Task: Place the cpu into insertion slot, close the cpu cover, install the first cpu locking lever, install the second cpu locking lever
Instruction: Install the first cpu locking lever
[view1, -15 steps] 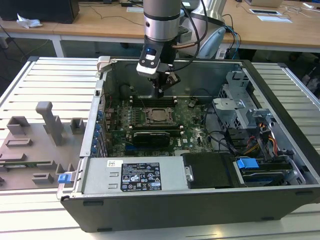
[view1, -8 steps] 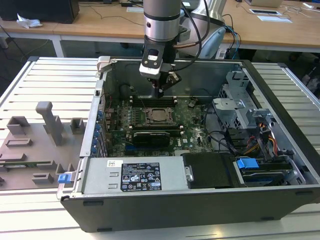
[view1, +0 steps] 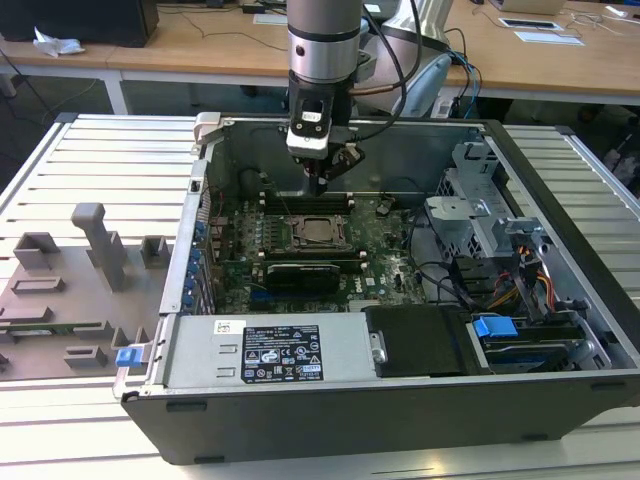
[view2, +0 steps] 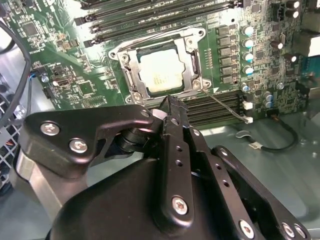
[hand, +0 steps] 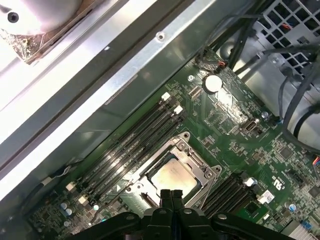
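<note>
The cpu (view2: 160, 72) lies with its pale metal top up in the insertion slot (view1: 318, 232) on the green motherboard (view2: 70, 80). The cpu cover (view2: 194, 59) lies flat around it as a metal frame. One thin wire locking lever (view2: 225, 105) runs out from a socket corner across the memory slots. My gripper (view1: 316, 186) hangs just above the socket's far edge in the exterior view. Its black fingers (hand: 173, 196) are pressed together, shut on nothing, with the cpu (hand: 172, 175) right beyond their tips.
The board sits deep in an open computer case (view1: 205, 160) with metal walls all round. Long black memory slots (hand: 135, 145) flank the socket. Cables and a drive cage (view1: 490, 220) crowd the exterior view's right. A grey fixture plate (view1: 70, 280) lies on the exterior view's left.
</note>
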